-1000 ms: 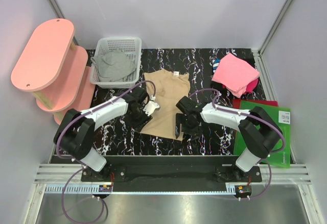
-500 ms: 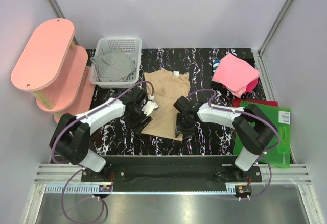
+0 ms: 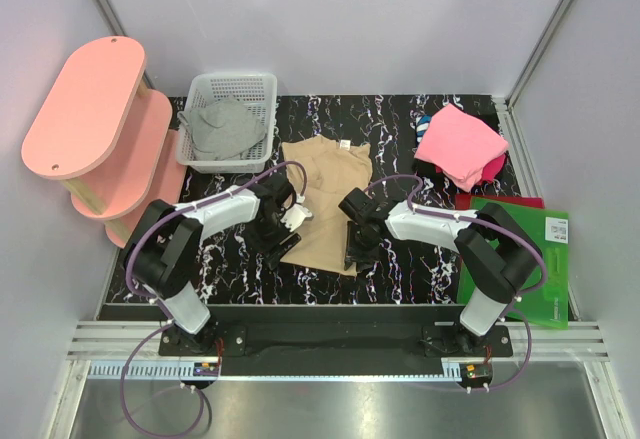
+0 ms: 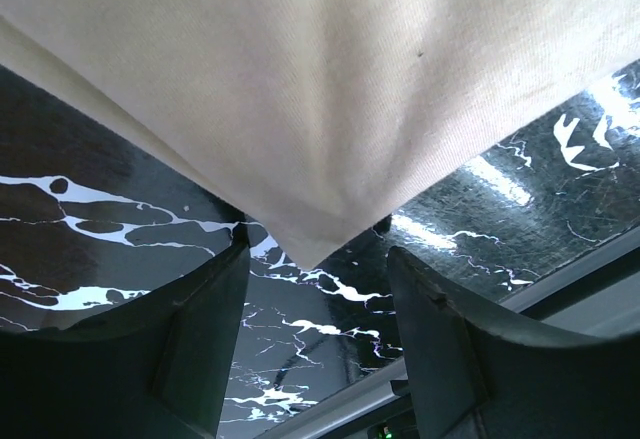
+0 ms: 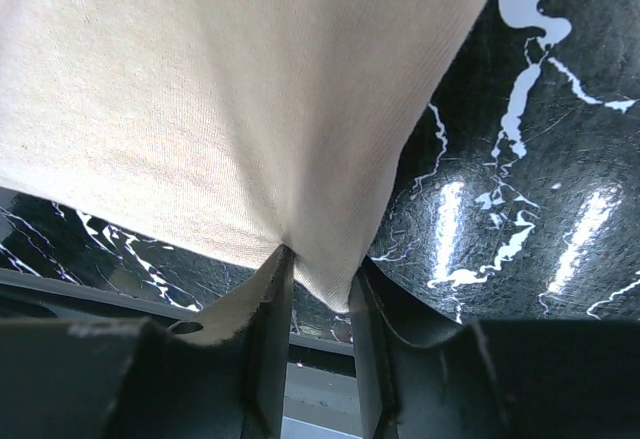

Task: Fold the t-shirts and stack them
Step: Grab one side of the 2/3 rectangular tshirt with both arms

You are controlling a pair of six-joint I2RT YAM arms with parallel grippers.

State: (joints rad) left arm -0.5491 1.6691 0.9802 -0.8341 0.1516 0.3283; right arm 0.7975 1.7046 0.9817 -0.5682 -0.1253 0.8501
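Note:
The tan t-shirt (image 3: 322, 194) lies flat on the black marble table (image 3: 420, 264), its neck label at the far end. My left gripper (image 3: 279, 235) is at its near left corner. In the left wrist view the gripper (image 4: 318, 259) is open and the cloth corner (image 4: 310, 229) points between the fingertips, unpinched. My right gripper (image 3: 357, 245) is at the near right corner. In the right wrist view it (image 5: 322, 269) is shut on that corner of the tan cloth (image 5: 250, 109). The grey t-shirt (image 3: 222, 127) lies in the basket. The pink t-shirt (image 3: 460, 144) lies folded at the far right.
A white mesh basket (image 3: 232, 85) stands at the far left. A pink three-tier shelf (image 3: 90, 124) stands left of it. A green sheet (image 3: 525, 259) lies at the right, with red cloth (image 3: 500, 202) beside it. Walls enclose the table.
My left gripper has shifted a little toward the shirt's near left corner, its arm swinging in. My right gripper edged left a second ago and has held still since.

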